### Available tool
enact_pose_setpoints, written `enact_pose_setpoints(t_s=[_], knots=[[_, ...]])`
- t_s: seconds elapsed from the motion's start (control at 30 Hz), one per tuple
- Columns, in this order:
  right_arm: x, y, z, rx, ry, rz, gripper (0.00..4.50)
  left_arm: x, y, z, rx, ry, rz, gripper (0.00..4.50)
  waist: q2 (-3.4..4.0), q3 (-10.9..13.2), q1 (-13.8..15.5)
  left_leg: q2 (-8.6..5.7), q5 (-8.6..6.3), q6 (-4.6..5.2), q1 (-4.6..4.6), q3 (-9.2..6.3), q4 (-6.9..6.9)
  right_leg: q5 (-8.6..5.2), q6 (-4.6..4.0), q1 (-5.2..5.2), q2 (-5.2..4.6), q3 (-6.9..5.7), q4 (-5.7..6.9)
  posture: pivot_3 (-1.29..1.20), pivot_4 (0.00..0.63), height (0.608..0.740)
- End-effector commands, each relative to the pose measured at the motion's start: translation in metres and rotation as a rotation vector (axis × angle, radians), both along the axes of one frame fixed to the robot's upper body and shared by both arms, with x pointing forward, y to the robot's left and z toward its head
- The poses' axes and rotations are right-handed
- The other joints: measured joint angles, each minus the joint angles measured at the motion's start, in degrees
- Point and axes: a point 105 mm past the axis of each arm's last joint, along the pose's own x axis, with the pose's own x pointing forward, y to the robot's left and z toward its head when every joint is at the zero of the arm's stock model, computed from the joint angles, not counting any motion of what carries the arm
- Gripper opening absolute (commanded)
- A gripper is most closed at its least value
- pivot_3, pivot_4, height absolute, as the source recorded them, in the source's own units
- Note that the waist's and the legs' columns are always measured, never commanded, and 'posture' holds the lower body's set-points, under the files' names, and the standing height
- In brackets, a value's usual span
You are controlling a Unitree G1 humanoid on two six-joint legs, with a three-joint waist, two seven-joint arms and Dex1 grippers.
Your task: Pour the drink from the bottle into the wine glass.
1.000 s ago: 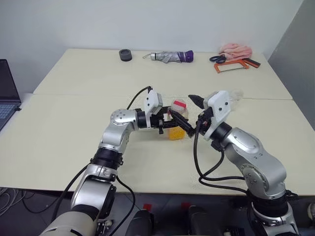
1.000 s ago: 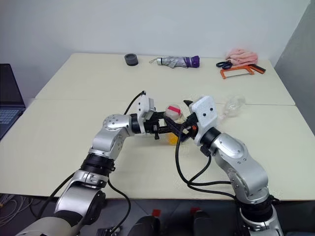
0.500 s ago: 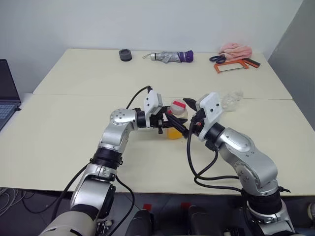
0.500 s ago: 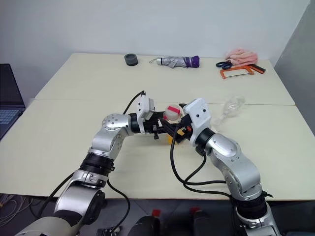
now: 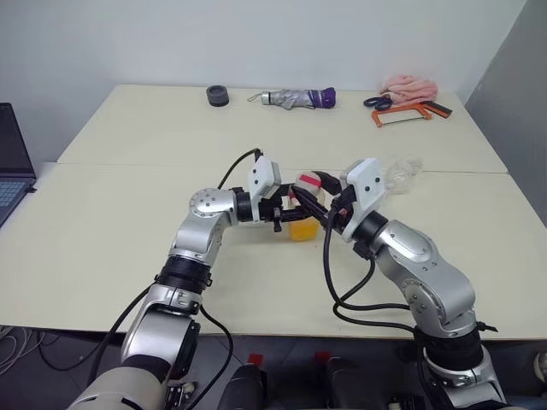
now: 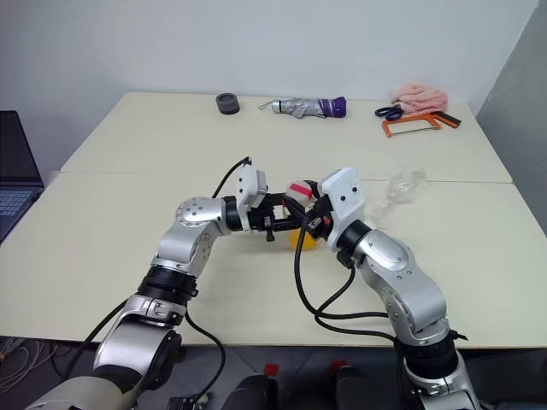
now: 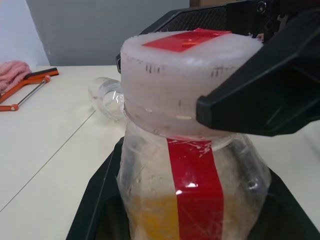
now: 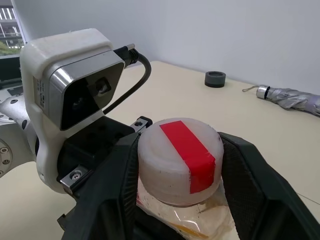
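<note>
Since the earlier frame the right gripper [image 8: 177, 165] has come in from just right of the bottle [image 7: 192, 185] and its fingers [image 8: 250, 180] now sit either side of the white cap [image 8: 179, 159], one each side, narrower than before; looks like they touch the cap, but contact isn't certain from these views. Left gripper [image 5: 291, 213] hasn't shifted: pointing across toward the right arm, pinching the bottle's body below the cap, bottle upright & standing on the table [image 5: 128, 231]. Cap has a red strip over its top, matching red strip runs down the clear body. The drink [image 5: 303, 229], orange-yellow, fills the lower part of the bottle, below the left gripper's fingers [image 7: 100, 200]. Wine glass [image 6: 402, 186] lies on the table beyond & to the right of the right gripper, apart from it, not touched by either arm. Well beyond both grippers at the table's far edge: dark round item [image 5: 218, 95], folded grey/purple umbrella [image 5: 299, 98], pink cloth [image 5: 408, 85] w/ scissors [image 5: 378, 102] & an orange-framed saw [image 5: 402, 115] beside it. Laptop [image 5: 13, 162] sits far off to the left arm's outer side.
</note>
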Motion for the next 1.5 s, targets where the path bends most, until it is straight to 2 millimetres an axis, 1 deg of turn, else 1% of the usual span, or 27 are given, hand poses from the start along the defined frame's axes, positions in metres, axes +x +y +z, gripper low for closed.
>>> enact_pose_setpoints(t_s=[0.03,0.1,0.13,0.2,0.27,0.3,0.37,0.43,0.5,0.53,0.6,0.67,0.73,0.8,0.9,0.97,1.03,1.23,1.33,1.5], knots=[[-0.01,0.007,0.014,0.012,-0.077,0.123,1.94,-0.006,-0.002,0.016,-0.028,-0.046,-0.033,1.85,0.0,0.0,0.0,-0.01,0.0,0.0,0.0,0.0,0.0,0.0,0.0,0.0,0.0,0.0,0.0,0.0,0.15,0.74],[-0.015,0.009,0.016,-0.064,-0.103,0.291,1.94,-0.01,-0.001,0.016,-0.014,-0.032,-0.074,1.85,0.0,0.0,-0.03,-0.03,0.0,0.0,0.0,0.02,0.01,0.0,0.0,0.0,0.0,0.0,0.0,0.0,0.15,0.74],[-0.016,0.007,0.018,-0.102,-0.11,0.367,1.94,-0.013,-0.001,0.015,-0.003,-0.027,-0.096,1.85,0.01,0.01,-0.04,-0.05,0.0,0.01,0.0,0.05,0.01,0.0,0.0,0.01,0.0,0.01,0.0,0.0,0.15,0.74],[-0.015,0.001,0.014,-0.221,-0.084,0.512,1.94,-0.018,0.0,0.015,0.025,-0.019,-0.145,1.84,0.02,0.02,-0.08,-0.07,-0.01,0.02,0.01,0.06,0.04,0.0,0.0,0.02,0.02,0.0,-0.02,0.0,0.15,0.74],[-0.011,-0.007,0.013,-0.29,-0.052,0.574,1.94,-0.021,0.001,0.015,0.047,-0.017,-0.177,1.84,0.02,0.02,-0.1,-0.05,-0.01,0.02,0.05,0.03,0.0,0.0,0.0,0.06,0.06,-0.04,-0.04,0.0,0.15,0.74],[-0.007,-0.01,0.015,-0.297,-0.047,0.572,1.94,-0.022,0.001,0.015,0.054,-0.016,-0.189,1.84,0.02,0.02,-0.11,-0.03,-0.01,0.02,0.06,0.01,-0.01,0.0,-0.01,0.06,0.09,-0.06,-0.05,0.0,0.15,0.74],[-0.006,-0.018,0.014,-0.321,-0.003,0.603,1.94,-0.021,0.001,0.016,0.058,-0.019,-0.194,1.84,0.02,0.02,-0.09,-0.01,-0.01,0.02,0.07,-0.01,-0.04,0.0,-0.02,0.05,0.11,-0.07,-0.04,0.0,0.15,0.74],[0.001,-0.028,0.013,-0.323,0.006,0.54,1.94,-0.018,0.0,0.019,0.044,-0.022,-0.177,1.84,0.02,0.02,-0.04,-0.01,-0.01,0.02,0.04,-0.01,-0.03,0.0,-0.02,0.03,0.07,-0.05,-0.03,0.0,0.15,0.74],[0.007,-0.039,0.021,-0.273,-0.027,0.449,2.7,-0.016,-0.001,0.02,0.025,-0.02,-0.153,1.84,0.02,0.02,0.03,0.03,-0.01,0.02,0.02,0.01,-0.01,0.0,-0.02,0.02,0.02,-0.03,-0.03,0.0,0.15,0.74],[0.007,-0.043,0.025,-0.24,-0.04,0.418,2.95,-0.015,-0.001,0.02,0.015,-0.016,-0.141,1.84,0.02,0.02,0.06,0.04,-0.01,0.02,0.01,0.0,0.01,0.0,-0.02,0.02,-0.01,-0.03,-0.01,0.0,0.15,0.74],[0.002,-0.05,0.036,-0.176,-0.071,0.352,3.64,-0.014,0.0,0.019,0.004,-0.012,-0.122,1.84,0.02,0.02,0.11,0.08,-0.01,0.01,-0.1,-0.05,0.04,0.0,-0.02,-0.01,-0.05,-0.05,0.0,0.0,0.15,0.74],[-0.011,-0.051,0.04,-0.142,-0.083,0.337,4.35,-0.013,0.0,0.019,-0.001,-0.012,-0.108,1.84,0.02,0.02,0.11,0.09,0.0,0.0,-0.25,-0.06,0.09,0.0,-0.01,-0.16,-0.09,-0.04,0.04,0.0,0.15,0.74],[-0.027,-0.046,0.037,-0.125,-0.084,0.336,4.4,-0.011,0.0,0.018,-0.003,-0.016,-0.092,1.84,0.02,0.01,0.12,0.09,0.02,-0.03,-0.51,-0.04,0.13,0.0,-0.01,-0.47,-0.14,-0.02,0.15,0.0,0.15,0.74],[-0.035,-0.038,0.033,-0.097,-0.078,0.294,4.4,-0.008,0.0,0.019,-0.004,-0.022,-0.078,1.84,0.02,0.01,0.07,0.08,0.04,-0.07,-0.6,-0.05,0.14,0.0,-0.02,-0.58,-0.15,-0.04,0.22,0.0,0.15,0.74],[-0.033,-0.025,0.028,-0.083,-0.112,0.165,4.4,-0.004,-0.001,0.021,-0.009,-0.028,-0.064,1.84,0.02,0.01,-0.12,0.06,0.03,-0.05,-0.57,0.0,0.17,0.0,-0.01,-0.61,-0.14,0.02,0.37,0.0,0.15,0.74],[-0.024,-0.019,0.028,-0.07,-0.142,0.045,4.4,-0.002,-0.003,0.02,-0.006,-0.031,-0.061,1.84,0.02,0.01,-0.13,0.01,0.02,-0.02,-0.56,0.03,0.27,0.0,-0.01,-0.62,-0.08,0.04,0.46,0.0,0.15,0.74],[-0.018,-0.013,0.031,-0.051,-0.166,-0.026,4.4,-0.002,-0.005,0.02,-0.002,-0.032,-0.065,1.84,0.02,0.01,-0.04,0.0,0.03,-0.03,-0.56,0.0,0.4,0.0,-0.01,-0.62,-0.01,0.02,0.57,0.0,0.15,0.74],[-0.017,-0.001,0.027,-0.049,-0.173,-0.045,4.4,-0.001,-0.007,0.018,0.003,-0.037,-0.069,1.84,0.02,0.01,-0.02,-0.02,0.04,-0.05,-0.6,0.0,0.6,0.0,-0.01,-0.62,0.0,0.03,0.69,0.0,0.15,0.74],[-0.014,0.0,0.025,-0.042,-0.159,-0.056,4.4,-0.001,-0.007,0.017,0.001,-0.041,-0.065,1.84,0.02,0.01,-0.03,-0.02,0.02,-0.02,-0.59,0.0,0.62,0.0,-0.01,-0.62,0.0,0.03,0.71,0.0,0.15,0.74],[-0.007,-0.003,0.023,-0.015,-0.139,-0.096,4.4,-0.001,-0.006,0.016,-0.002,-0.041,-0.057,1.84,0.02,0.01,-0.05,-0.04,0.01,0.0,-0.59,0.0,0.67,0.0,-0.01,-0.62,0.01,0.03,0.79,0.0,0.15,0.74]])
